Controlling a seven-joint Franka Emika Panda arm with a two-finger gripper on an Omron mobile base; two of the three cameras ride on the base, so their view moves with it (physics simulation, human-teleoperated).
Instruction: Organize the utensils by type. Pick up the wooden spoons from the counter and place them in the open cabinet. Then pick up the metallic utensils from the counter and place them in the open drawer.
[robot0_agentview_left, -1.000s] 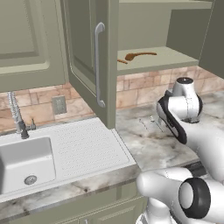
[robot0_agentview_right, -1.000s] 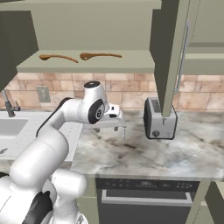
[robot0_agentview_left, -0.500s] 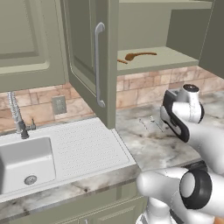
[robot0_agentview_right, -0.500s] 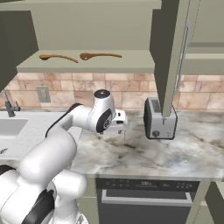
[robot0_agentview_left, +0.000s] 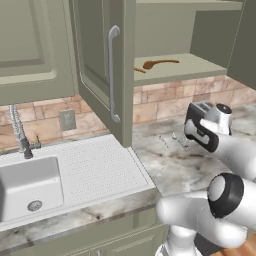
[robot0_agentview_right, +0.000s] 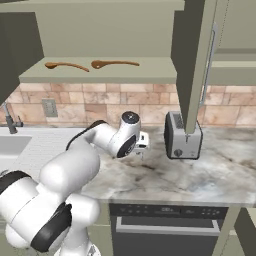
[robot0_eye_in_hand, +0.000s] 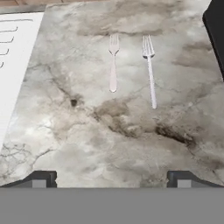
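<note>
Both wooden spoons (robot0_agentview_right: 114, 63) lie in the cabinet (robot0_agentview_right: 100, 75); the forks (robot0_eye_in_hand: 113, 61) remain on the counter (robot0_eye_in_hand: 109, 140). My claw (robot0_eye_in_hand: 109, 179), jaws apart and empty, must next descend onto one.

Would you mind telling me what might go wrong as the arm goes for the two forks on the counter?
The two forks are thin and lie flat on the counter, so the open gripper may slip off them. They lie close side by side; closing on one could nudge the other.

No readable text, label, brand or number shows on anything.
</note>
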